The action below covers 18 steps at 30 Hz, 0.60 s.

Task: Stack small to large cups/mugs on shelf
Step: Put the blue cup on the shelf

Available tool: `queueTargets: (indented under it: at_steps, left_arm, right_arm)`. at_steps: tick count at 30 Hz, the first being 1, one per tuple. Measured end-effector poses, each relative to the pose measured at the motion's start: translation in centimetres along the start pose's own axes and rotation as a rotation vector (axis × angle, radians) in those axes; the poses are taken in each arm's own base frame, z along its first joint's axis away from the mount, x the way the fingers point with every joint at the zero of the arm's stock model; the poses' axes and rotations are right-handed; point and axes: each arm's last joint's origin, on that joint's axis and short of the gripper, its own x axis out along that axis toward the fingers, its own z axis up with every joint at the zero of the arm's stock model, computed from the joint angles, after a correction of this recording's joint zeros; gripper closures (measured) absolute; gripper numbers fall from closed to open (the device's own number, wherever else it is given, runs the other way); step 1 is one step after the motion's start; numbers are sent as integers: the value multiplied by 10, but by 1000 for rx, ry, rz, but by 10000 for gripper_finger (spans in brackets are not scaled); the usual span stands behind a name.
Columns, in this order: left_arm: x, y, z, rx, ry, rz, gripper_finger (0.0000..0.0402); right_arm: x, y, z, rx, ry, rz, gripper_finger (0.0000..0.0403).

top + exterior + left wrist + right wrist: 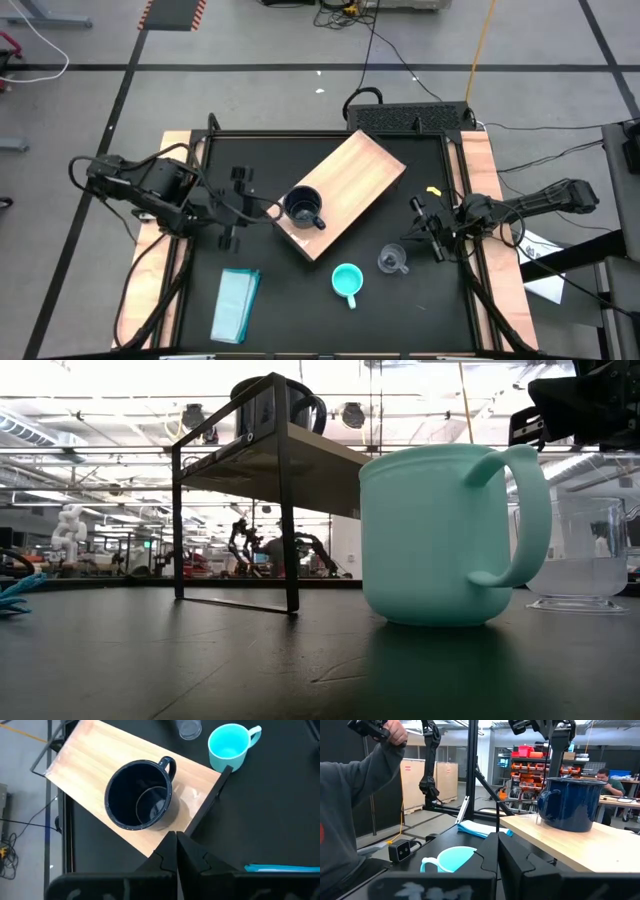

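Robotics lab; other robot arms (262,550), storage bins (526,756) behind

On my worktop (300,320): large mug (304,208) on shelf (345,190); medium mug (347,281) and small cup (392,260) before it; folded cloth (236,305) at left.

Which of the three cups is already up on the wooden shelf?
The large dark navy mug: it alone stands upright on the light wooden shelf board. The turquoise mug and the small clear cup sit on the black table below.
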Motion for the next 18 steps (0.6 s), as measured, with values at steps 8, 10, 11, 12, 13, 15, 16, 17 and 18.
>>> queueTargets:
  at_steps: [8, 10, 11, 12, 13, 15, 16, 17, 18]
  left_arm:
    - [-7, 0, -17, 32, -177, -63, 401]
    - [-7, -1, -25, 46, -233, -72, 401]
    - [-7, -1, -29, 50, -263, -78, 401]
    - [-6, -2, -33, 55, -292, -85, 401]
    - [-5, -3, -36, 64, -322, -95, 401]
    - [-2, -5, -43, 76, -377, -115, 401]
    - [-1, -6, -47, 81, -403, -122, 401]
    - [0, -6, -51, 82, -424, -129, 401]
    - [1, -7, -54, 82, -435, -129, 401]
  right_arm:
    - [0, 0, 0, 9, 1, 0, 403]
    - [0, 0, 0, 11, 1, 0, 403]
    - [0, 0, 0, 12, 1, 0, 403]
    - [0, 0, 0, 12, 1, 0, 403]
    - [0, 0, 0, 12, 1, 0, 403]
    - [0, 0, 0, 11, -1, 0, 403]
    - [0, 0, 0, 11, -2, 0, 403]
    - [0, 0, 0, 11, -3, 0, 403]
    - [0, 0, 0, 10, -5, 0, 403]
